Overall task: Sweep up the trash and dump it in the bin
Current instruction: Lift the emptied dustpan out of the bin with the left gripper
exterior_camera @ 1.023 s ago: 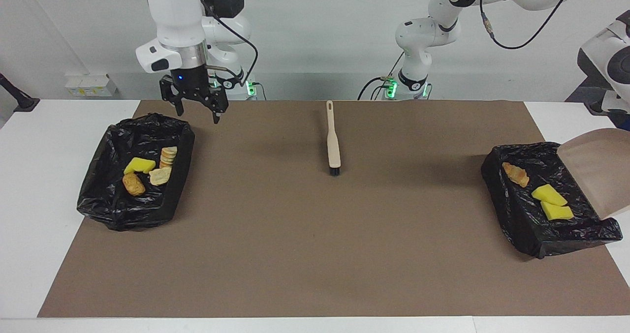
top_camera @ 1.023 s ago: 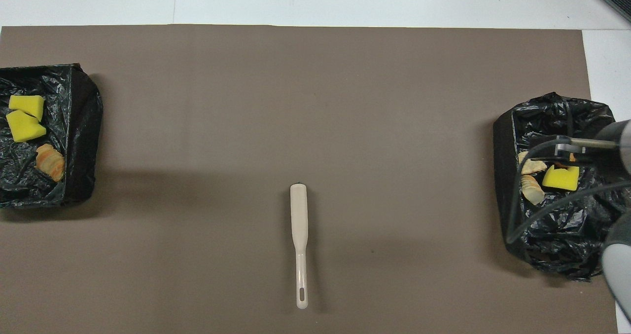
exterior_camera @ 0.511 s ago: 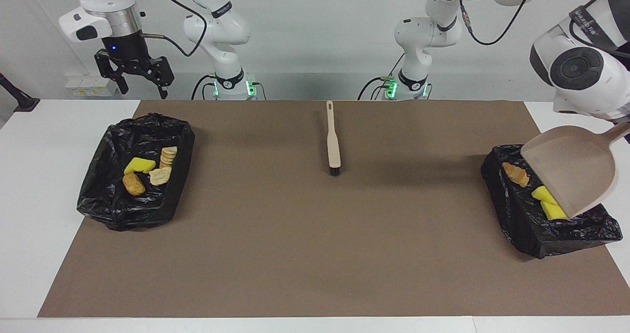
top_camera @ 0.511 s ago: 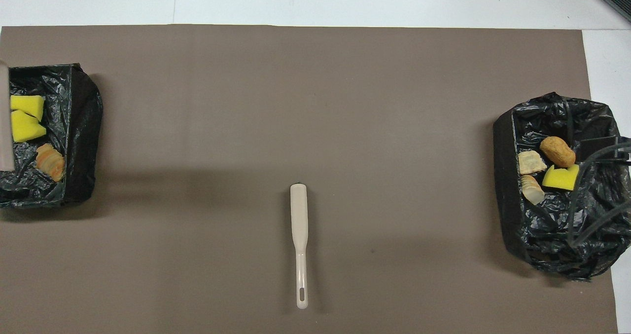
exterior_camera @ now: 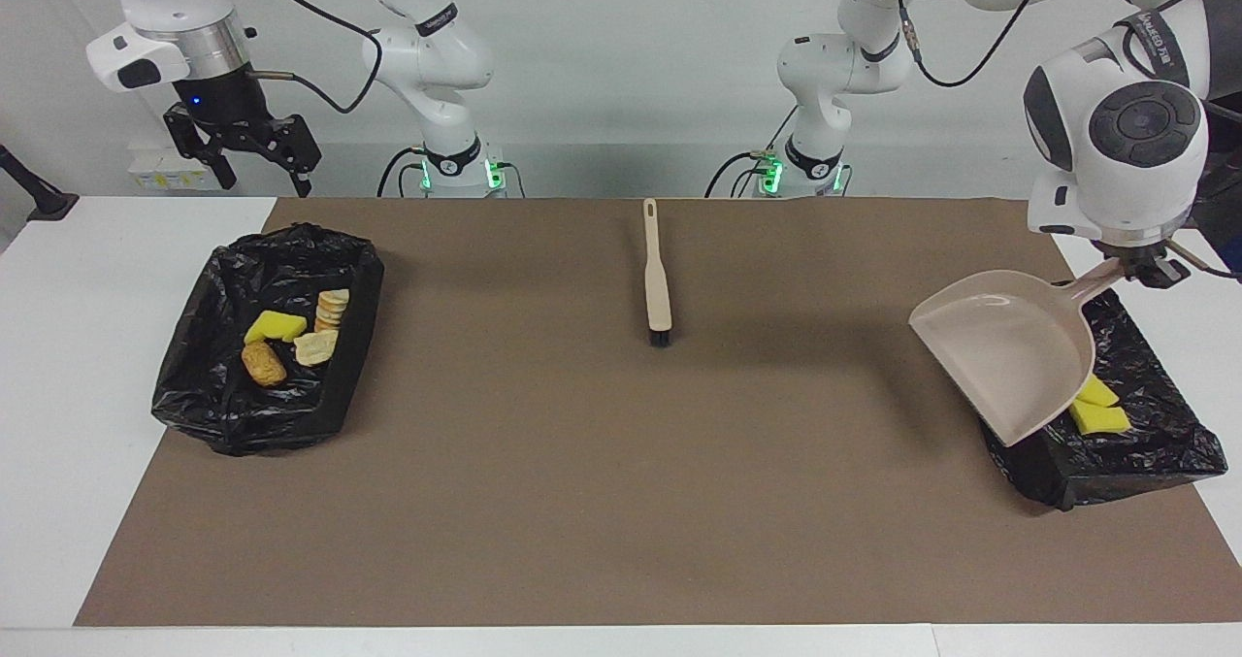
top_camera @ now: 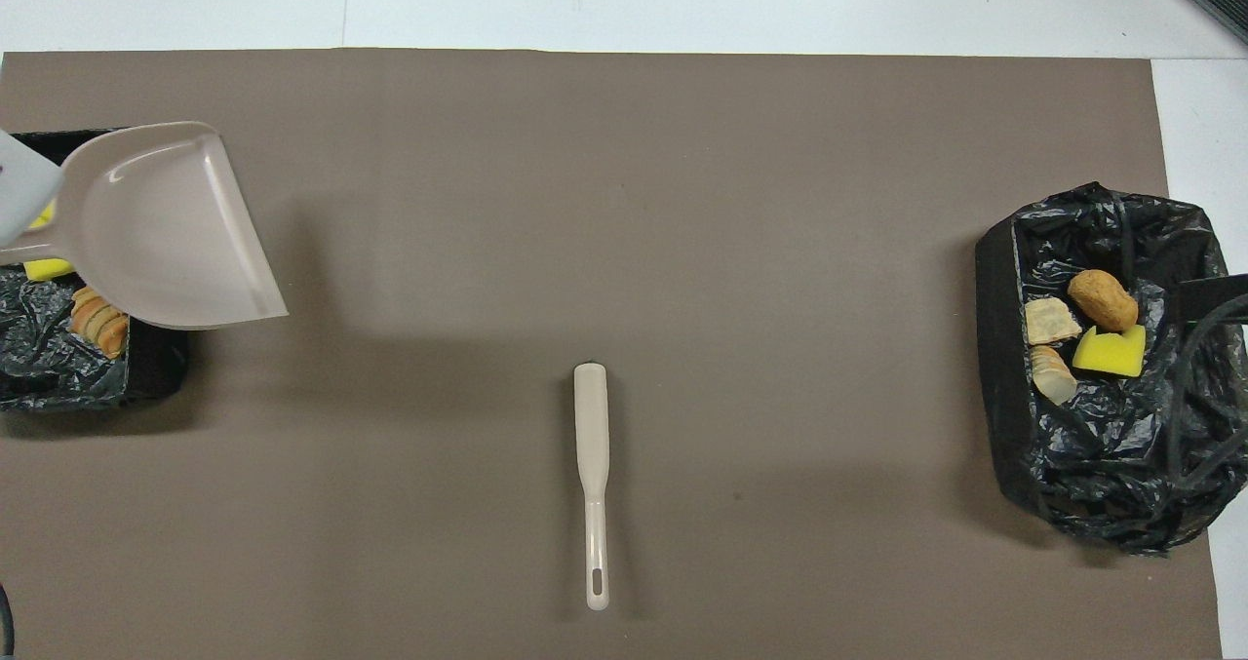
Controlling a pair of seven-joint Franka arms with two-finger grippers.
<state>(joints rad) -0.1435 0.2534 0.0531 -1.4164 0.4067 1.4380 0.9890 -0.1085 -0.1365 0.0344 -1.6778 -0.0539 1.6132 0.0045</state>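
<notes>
All trash point(exterior_camera: 291, 339) sits in the two black bins point(exterior_camera: 199, 385); table mat is bare. Left claw point(exterior_camera: 1143, 271) grips the empty dustpan point(exterior_camera: 1009, 351) over its bin; right claw point(exterior_camera: 254, 157) hangs wide. Brush point(exterior_camera: 658, 279) lies mid-table. Looks basically done.

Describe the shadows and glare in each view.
Facing view: soft shadow on the brown mat beside the raised dustpan, faint sheen inside its scoop; the bin liner glints. Overhead view: broad soft shadow beside the dustpan, a thin one along the brush.
</notes>
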